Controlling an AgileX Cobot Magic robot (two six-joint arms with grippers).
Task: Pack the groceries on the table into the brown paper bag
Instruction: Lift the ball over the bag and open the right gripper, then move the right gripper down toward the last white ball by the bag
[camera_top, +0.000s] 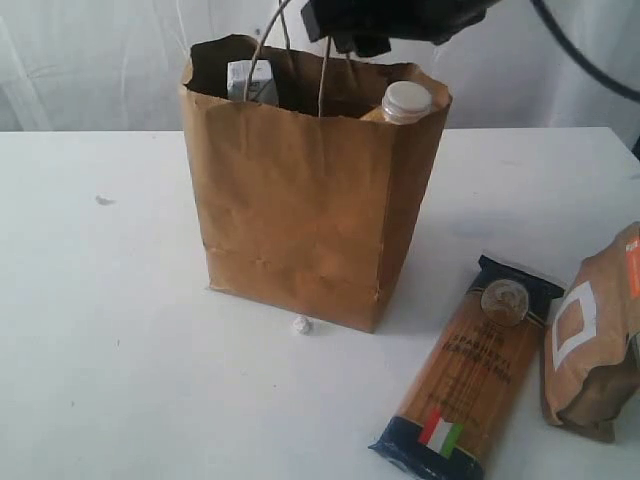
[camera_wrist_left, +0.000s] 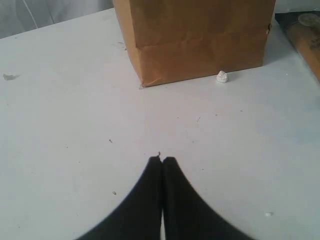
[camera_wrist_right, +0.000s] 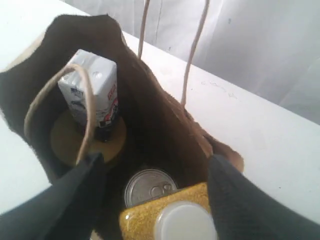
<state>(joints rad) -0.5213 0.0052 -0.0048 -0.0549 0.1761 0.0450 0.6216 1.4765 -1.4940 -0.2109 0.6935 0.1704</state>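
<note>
The brown paper bag (camera_top: 300, 220) stands upright on the white table (camera_top: 100, 330). Inside it I see a white-blue carton (camera_wrist_right: 92, 95) on a gold jar lid (camera_wrist_right: 65, 142), a pull-tab can (camera_wrist_right: 150, 186) and the white-capped yellow grain bottle (camera_wrist_right: 170, 217), whose cap (camera_top: 406, 100) shows at the bag's rim. My right gripper (camera_wrist_right: 156, 159) hangs over the bag's mouth, open, its fingers wide on either side of the bottle. The dark-blue spaghetti pack (camera_top: 470, 370) and the brown pouch (camera_top: 590, 340) lie on the table to the right. My left gripper (camera_wrist_left: 162, 160) is shut and empty, low over bare table in front of the bag (camera_wrist_left: 200, 35).
A tiny white pebble-like bit (camera_top: 301, 324) lies at the bag's front foot. The bag's two twisted handles (camera_wrist_right: 192, 55) stand up near my right gripper. White curtain hangs behind the table's far edge.
</note>
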